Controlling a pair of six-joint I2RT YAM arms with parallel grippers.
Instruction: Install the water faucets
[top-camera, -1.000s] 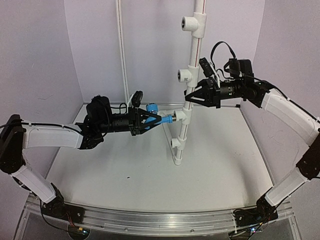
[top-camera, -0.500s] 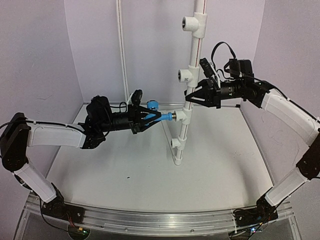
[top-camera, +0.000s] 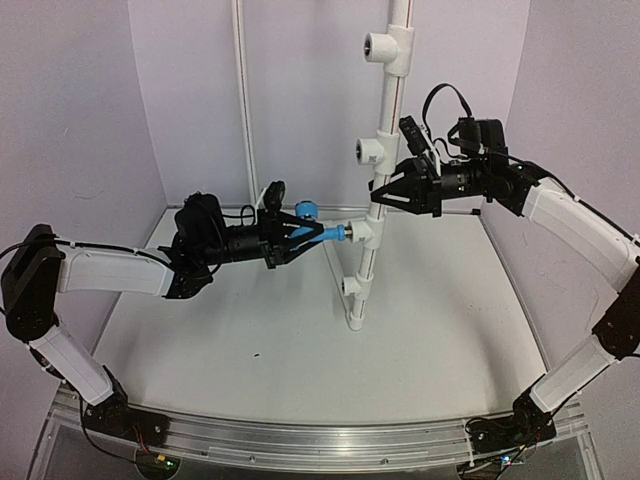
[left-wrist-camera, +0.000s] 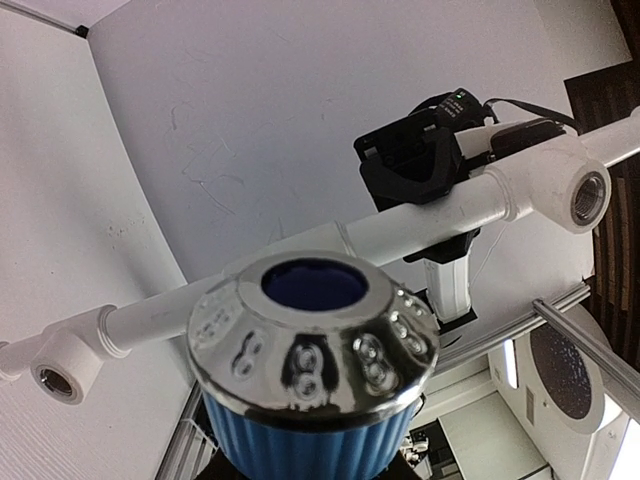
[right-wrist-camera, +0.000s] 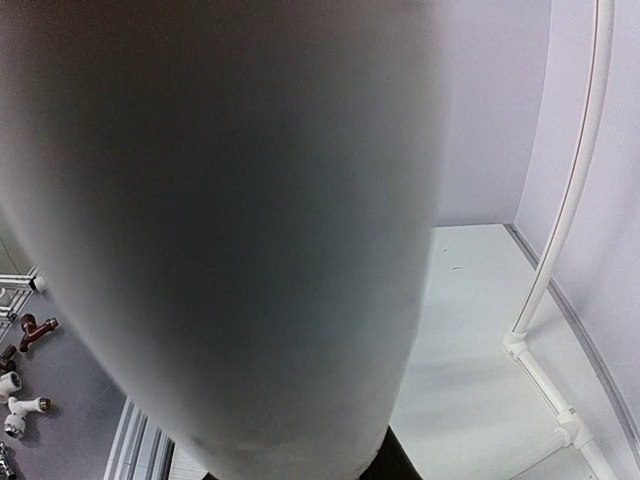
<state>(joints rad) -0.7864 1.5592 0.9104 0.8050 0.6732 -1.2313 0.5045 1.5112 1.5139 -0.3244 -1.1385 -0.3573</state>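
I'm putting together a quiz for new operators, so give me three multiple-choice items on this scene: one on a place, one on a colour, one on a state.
1. Where does the right claw grip?
A) the upright pipe, above the fitting that the faucet meets
B) the faucet's knob
C) nothing
2. What colour is the faucet's body?
A) red
B) blue
C) white
3. How is the left claw?
A) open, empty
B) shut on the faucet
C) shut on the pipe
Key: 1 A, it clamps the pipe there; 2 B, bright blue, silvery end; 3 B, the faucet sits between its fingers.
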